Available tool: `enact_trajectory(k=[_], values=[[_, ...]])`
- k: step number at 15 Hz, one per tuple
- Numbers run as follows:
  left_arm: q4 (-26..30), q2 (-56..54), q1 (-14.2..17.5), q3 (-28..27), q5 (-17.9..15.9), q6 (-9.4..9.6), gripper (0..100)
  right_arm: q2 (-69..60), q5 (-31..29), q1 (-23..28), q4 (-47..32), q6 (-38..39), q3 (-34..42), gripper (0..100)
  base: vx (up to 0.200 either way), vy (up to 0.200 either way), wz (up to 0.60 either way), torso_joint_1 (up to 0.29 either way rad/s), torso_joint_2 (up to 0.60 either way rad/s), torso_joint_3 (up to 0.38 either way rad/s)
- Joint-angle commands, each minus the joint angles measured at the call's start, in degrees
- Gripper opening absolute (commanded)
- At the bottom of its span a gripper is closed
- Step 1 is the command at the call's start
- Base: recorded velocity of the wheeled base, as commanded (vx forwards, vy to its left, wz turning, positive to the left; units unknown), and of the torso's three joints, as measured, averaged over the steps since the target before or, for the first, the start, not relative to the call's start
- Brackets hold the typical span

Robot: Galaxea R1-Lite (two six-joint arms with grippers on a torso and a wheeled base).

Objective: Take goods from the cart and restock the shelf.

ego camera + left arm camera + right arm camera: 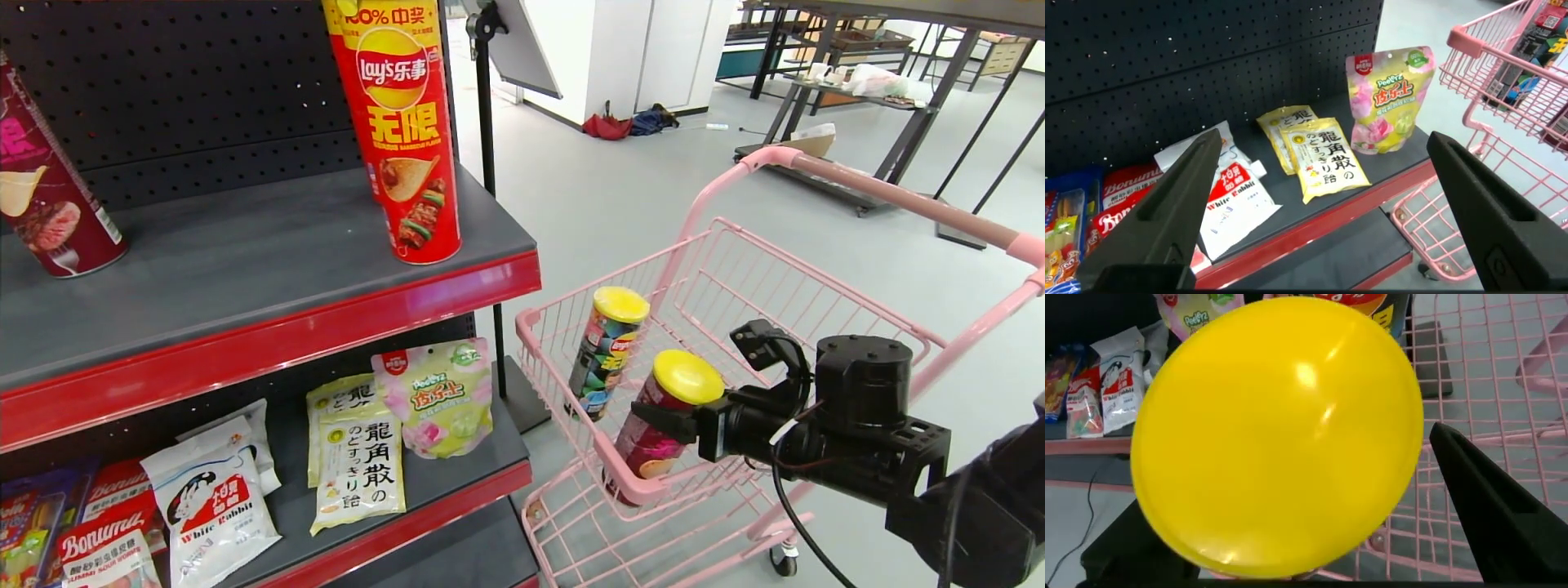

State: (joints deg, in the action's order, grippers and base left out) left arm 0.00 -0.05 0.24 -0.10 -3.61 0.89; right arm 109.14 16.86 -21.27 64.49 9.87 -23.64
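Two chip cans stand in the pink cart [890, 196]. The nearer is a dark red can [645, 453] with a yellow lid [1274, 433]. My right gripper [665, 416] is open around it just below the lid, one finger on each side. The other can [608, 351], multicoloured with a yellow lid, leans against the cart's front wall. My left gripper [1323, 204] hangs open in front of the lower shelf [1290, 220], with nothing between its fingers.
The upper shelf [245, 269] holds a tall red chip can [404, 131] near its right end and a maroon can [45, 204] at the left. On the lower shelf lie yellow candy packets [359, 457], a green-pink pouch [441, 400] and white bags [212, 506].
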Motion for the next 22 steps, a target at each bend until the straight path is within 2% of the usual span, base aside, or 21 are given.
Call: enact_trajectory(k=[1,8,9,14,16,18,20,22], values=[[0.0,0.0,0.0,0.0,0.0,-0.01,100,1.4,0.0,-0.6,0.1,0.0,-0.6,100,0.000,0.000,0.00,0.000,0.00,0.000],[-0.1,0.0,0.0,0.0,0.0,0.25,100,5.6,-0.6,-1.0,3.6,-0.1,-2.1,100,0.000,0.000,0.00,0.000,0.00,0.000],[0.0,0.0,0.0,0.1,0.0,0.25,100,5.9,-0.8,-1.0,3.8,-0.1,-2.1,0,0.000,0.000,0.00,0.000,0.00,0.000],[-0.1,0.0,0.0,0.0,0.0,0.25,100,9.8,-1.0,-0.9,11.1,-0.1,-1.0,0,0.000,0.000,0.00,0.000,0.00,0.000],[0.0,0.0,0.0,0.1,0.0,0.16,100,8.0,-2.5,-0.9,11.5,-0.5,0.1,0,0.000,0.000,0.00,0.000,0.00,0.000],[0.0,0.0,0.0,0.0,0.0,0.08,100,3.3,-5.2,-0.8,10.8,-0.6,-0.2,0,0.000,0.000,0.00,0.000,0.00,0.000],[0.0,0.0,0.0,0.0,0.0,0.08,100,-0.9,-5.2,-0.4,10.2,-0.9,-1.0,0,0.000,0.000,0.00,0.000,0.00,0.000],[0.0,0.0,0.0,0.0,0.0,-0.01,100,-9.7,-5.2,0.4,2.2,-2.1,-5.0,0,0.000,0.000,0.00,0.000,0.00,0.000]])
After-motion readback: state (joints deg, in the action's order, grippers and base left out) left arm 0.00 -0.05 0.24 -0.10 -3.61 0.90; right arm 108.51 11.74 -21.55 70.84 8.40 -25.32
